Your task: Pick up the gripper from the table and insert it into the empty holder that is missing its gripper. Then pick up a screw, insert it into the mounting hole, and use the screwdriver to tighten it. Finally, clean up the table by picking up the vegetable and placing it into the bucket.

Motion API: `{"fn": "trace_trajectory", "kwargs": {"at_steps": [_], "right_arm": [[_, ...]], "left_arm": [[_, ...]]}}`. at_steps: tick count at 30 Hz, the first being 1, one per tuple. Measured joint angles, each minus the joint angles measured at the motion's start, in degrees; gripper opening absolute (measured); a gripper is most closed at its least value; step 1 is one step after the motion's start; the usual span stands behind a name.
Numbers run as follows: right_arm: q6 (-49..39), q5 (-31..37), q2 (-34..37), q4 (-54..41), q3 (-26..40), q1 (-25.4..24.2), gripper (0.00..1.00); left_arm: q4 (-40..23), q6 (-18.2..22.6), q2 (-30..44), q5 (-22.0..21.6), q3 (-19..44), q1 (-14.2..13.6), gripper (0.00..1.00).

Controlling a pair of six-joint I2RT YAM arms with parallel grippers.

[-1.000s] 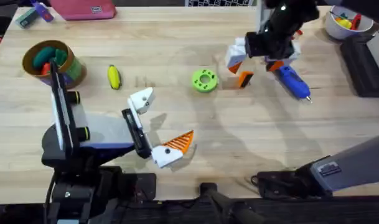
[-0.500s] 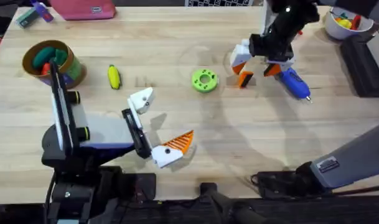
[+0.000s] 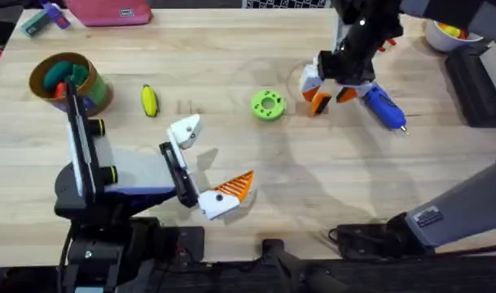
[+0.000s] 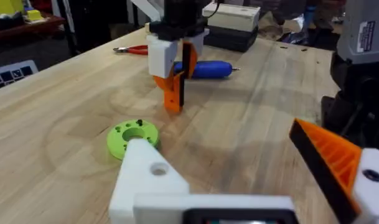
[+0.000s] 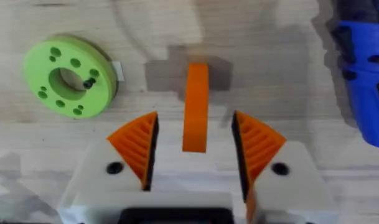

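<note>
Two orange ribbed pads flank your target: the right gripper (image 5: 195,146) stands spread open, and the gripper (image 5: 196,106), a smooth-edged orange plastic wedge, lies on the wood in the gap between them, touched by neither pad as far as you can see. From above, your right gripper (image 3: 325,88) hangs over that wedge (image 3: 318,103), just beside the screwdriver (image 3: 382,106), a glossy blue pen-shaped tool with a thin silver tip, lying flat on the table (image 3: 329,179). That tabletop is pale wood with a visible grain.

Look a little toward the middle and you find a flat green disc (image 3: 268,105), round, with a centre hole and small holes around its face; one of them holds a small dark piece.

Your left gripper (image 3: 211,167) hangs well above the table near the front edge, its jaws wide apart. One finger ends in the holder (image 3: 184,130), a bare white plastic block with a screw hole; the other carries a ribbed orange tip (image 3: 238,185) on its white base.

At the far left you see the vegetable (image 3: 149,100), small, yellow and elongated, lying near the bucket (image 3: 68,81), a round can with a tan rim and green and red pieces inside.
</note>
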Motion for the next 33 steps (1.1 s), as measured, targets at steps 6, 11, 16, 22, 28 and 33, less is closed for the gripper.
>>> {"fn": "trace_trajectory", "kwargs": {"at_steps": [6, 11, 16, 22, 28, 33], "right_arm": [[0.5, 0.2, 1.8, 0.4, 0.0, 0.2, 0.466], [0.8, 0.2, 2.3, 1.1, -0.2, 0.3, 0.260], [0.9, 0.3, 2.3, 1.4, -0.2, 0.4, 0.018], [0.9, 1.5, 2.3, 1.3, -0.2, 0.6, 0.013], [0.9, 2.2, 0.4, 0.7, -0.5, 1.0, 0.011], [0.9, 2.3, -7.8, 0.4, -0.6, 1.4, 0.010]], "left_arm": [[0.0, 0.0, 0.0, 0.0, 0.0, 0.0, 0.986], [0.0, 0.0, 0.0, 0.0, 0.0, 0.0, 0.986], [0.0, 0.0, 0.0, 0.0, 0.0, 0.0, 0.986], [0.0, 0.0, 0.0, 0.0, 0.0, 0.0, 0.987], [0.0, 0.0, 0.0, 0.0, 0.0, 0.0, 0.985], [0.0, 0.0, 0.0, 0.0, 0.0, 0.0, 0.985]]}}
